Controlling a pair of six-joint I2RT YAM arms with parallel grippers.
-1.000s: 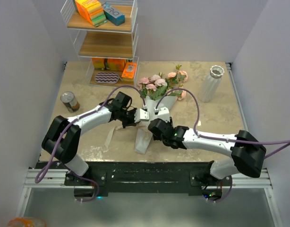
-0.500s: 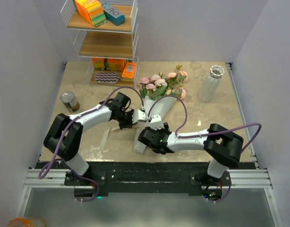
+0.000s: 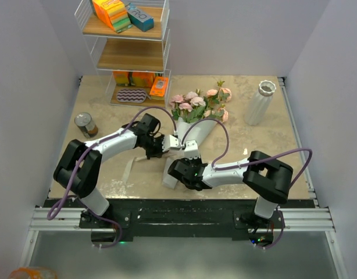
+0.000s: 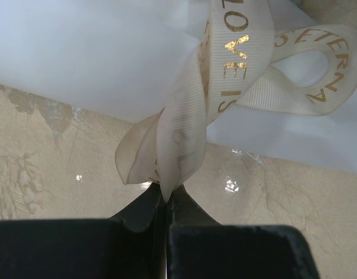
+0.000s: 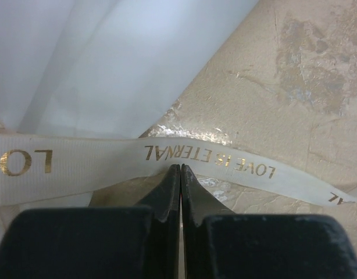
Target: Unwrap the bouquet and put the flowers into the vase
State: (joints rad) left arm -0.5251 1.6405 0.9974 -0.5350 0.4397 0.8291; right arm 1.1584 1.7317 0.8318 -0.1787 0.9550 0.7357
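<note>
The bouquet (image 3: 205,127) lies on the table with its pink flowers (image 3: 193,104) pointing to the far side and its white paper cone running toward me. My left gripper (image 3: 167,145) sits at the cone's left side. In the left wrist view this left gripper (image 4: 167,197) is shut on a folded loop of the cream ribbon (image 4: 184,128). My right gripper (image 3: 176,169) is at the cone's narrow near end. Its wrist view shows the right gripper (image 5: 180,168) shut, its tips in front of the lower edge of a ribbon (image 5: 79,160) tail. The white ribbed vase (image 3: 259,104) stands upright at the far right.
A metal can (image 3: 84,124) stands at the left of the table. A wire shelf rack (image 3: 129,55) with boxes and packets stands at the far left. The right arm's elbow (image 3: 268,174) is folded high above the table, and cables arch over the bouquet.
My right gripper slid left and toward the near end of the cone, its elbow folding in, then went from open to shut at the ribbon. The left gripper stayed shut in place.
</note>
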